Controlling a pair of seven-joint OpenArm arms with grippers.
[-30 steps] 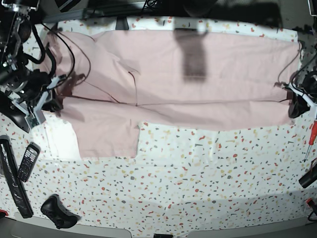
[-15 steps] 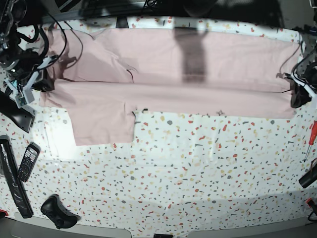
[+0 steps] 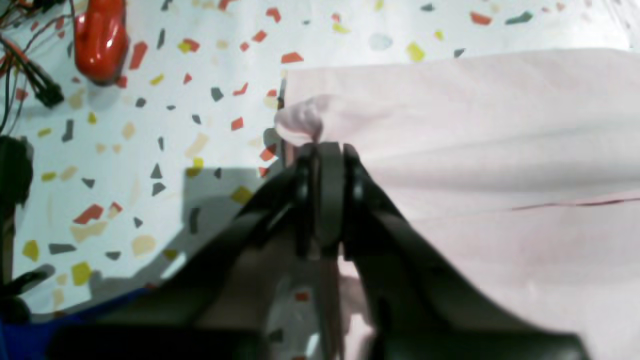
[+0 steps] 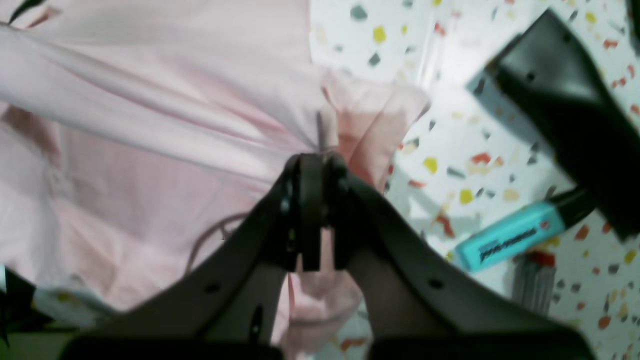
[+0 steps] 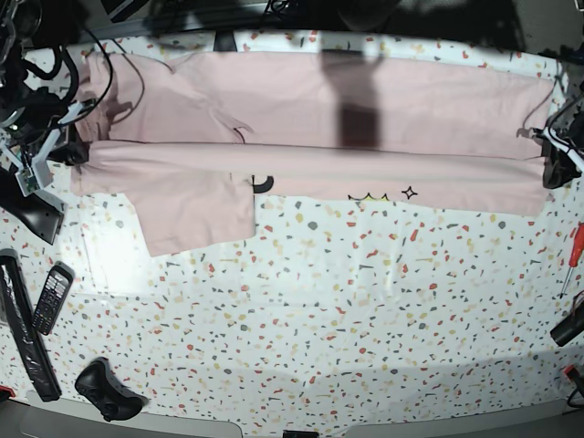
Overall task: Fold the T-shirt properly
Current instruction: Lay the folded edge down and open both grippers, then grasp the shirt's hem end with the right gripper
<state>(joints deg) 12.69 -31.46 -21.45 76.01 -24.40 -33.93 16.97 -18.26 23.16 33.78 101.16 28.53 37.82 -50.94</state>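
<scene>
I'm mid-fold: pale pink cotton T-shirt point(image 5: 319, 100) along the white speckled worktop's point(image 5: 365, 310) robot-side edge, black right gripper point(image 4: 322, 162) clamped on it. Black left gripper point(image 3: 325, 150) grips it too; next, likely settle the fold and release.

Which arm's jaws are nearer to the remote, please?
The right. The right jaws are at the shirt's end above the remote in the base view; the left jaws are at its far end.
</scene>
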